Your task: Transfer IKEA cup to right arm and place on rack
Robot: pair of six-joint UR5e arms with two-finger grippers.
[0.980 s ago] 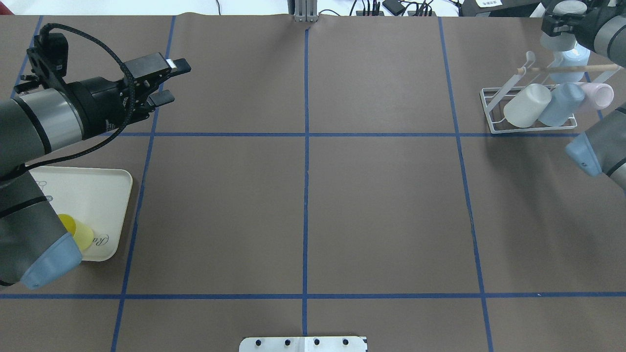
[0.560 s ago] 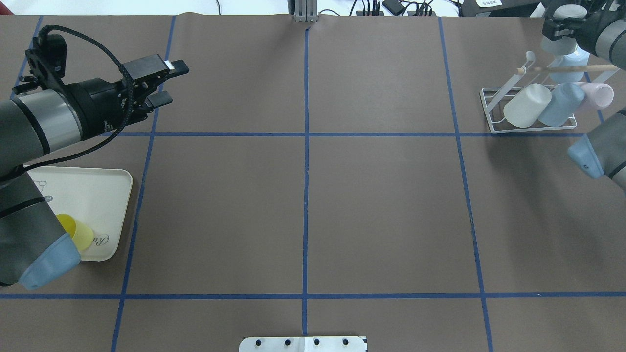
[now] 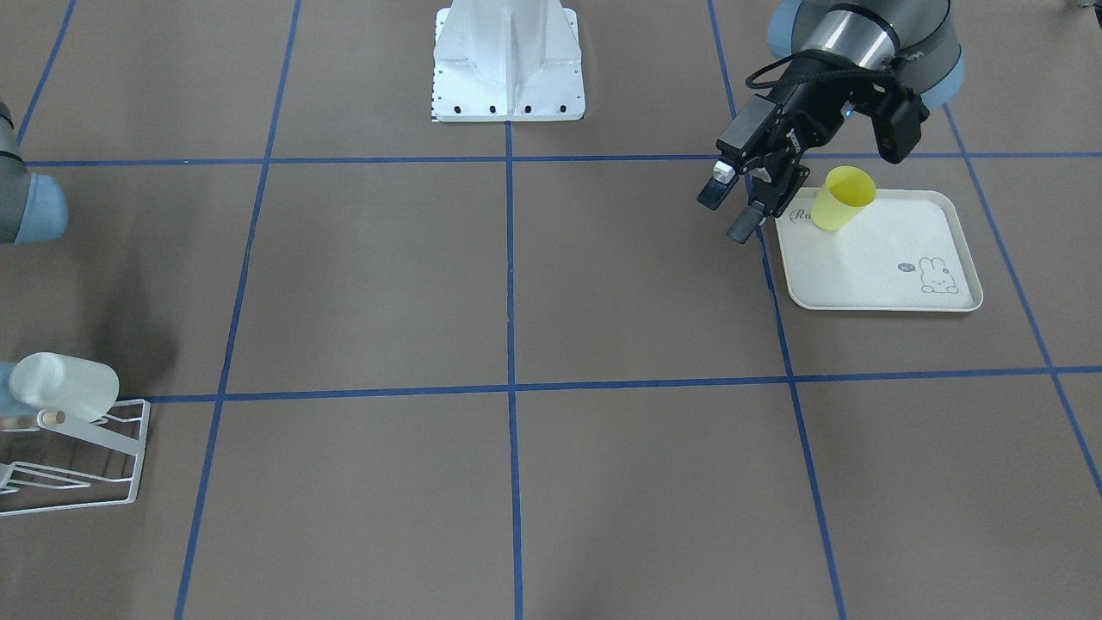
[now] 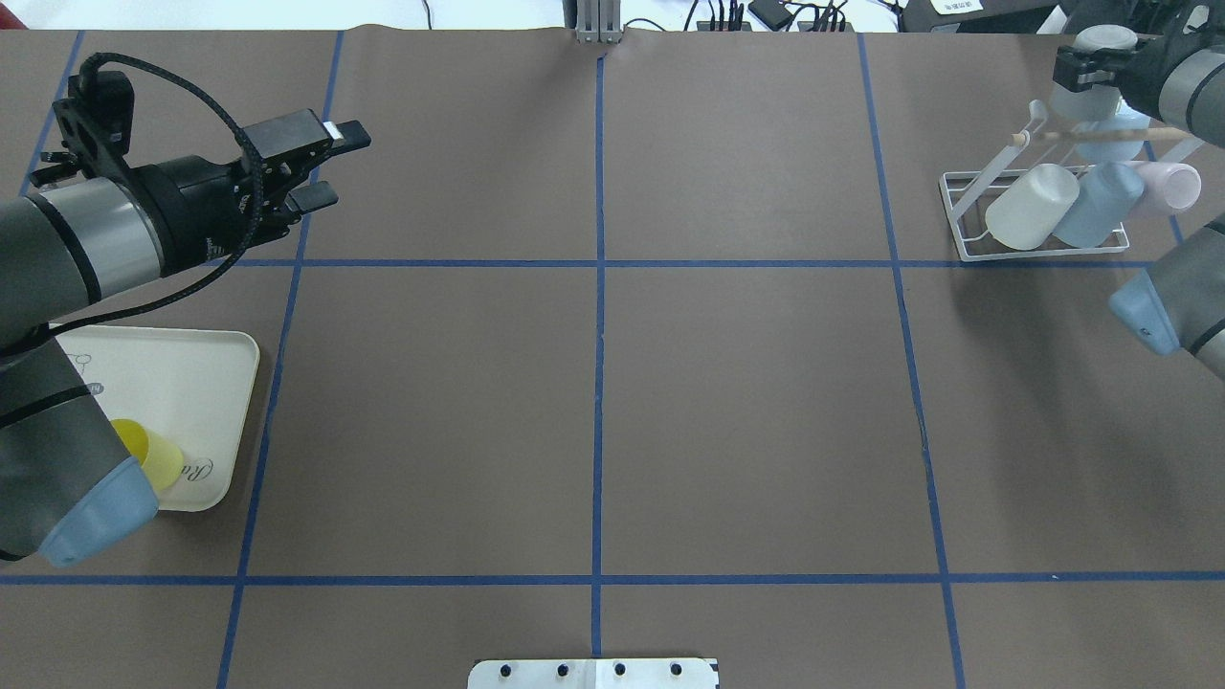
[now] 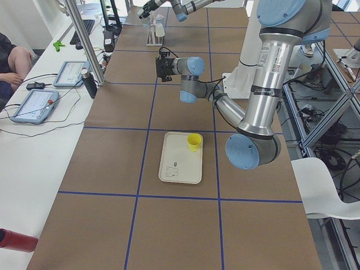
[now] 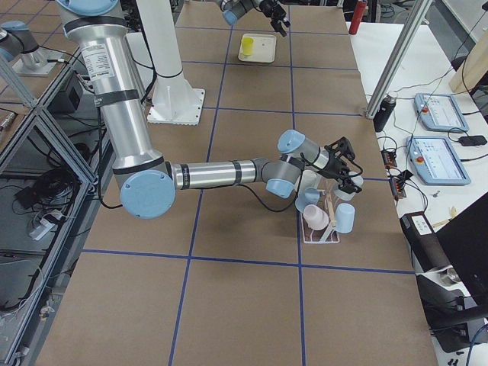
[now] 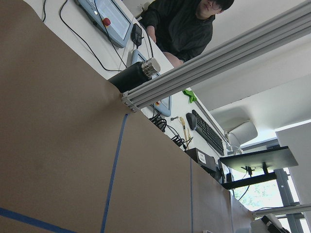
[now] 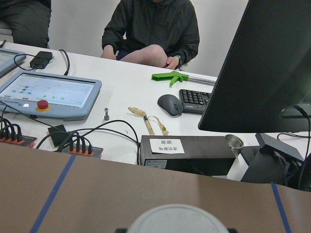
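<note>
The bench (image 4: 746, 411) was covered in brown paper and divided into rectangles by blue tape lines (image 4: 599, 383). A cream tray (image 4: 182, 373) lay at its left edge, a white wire rack (image 4: 1043, 254) stood near the far right corner, and a white base plate (image 4: 593, 673) sat at mid near edge.

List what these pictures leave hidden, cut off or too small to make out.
Yellow cup: overhead view, partly covered by the left arm.
Rack: front-facing view, cut off by the left edge.
Right gripper: overhead view, fingertips hidden against the pale cup it grips at the frame's corner.
Tray lettering: front-facing view, too small to read, partly behind the yellow cup.
</note>
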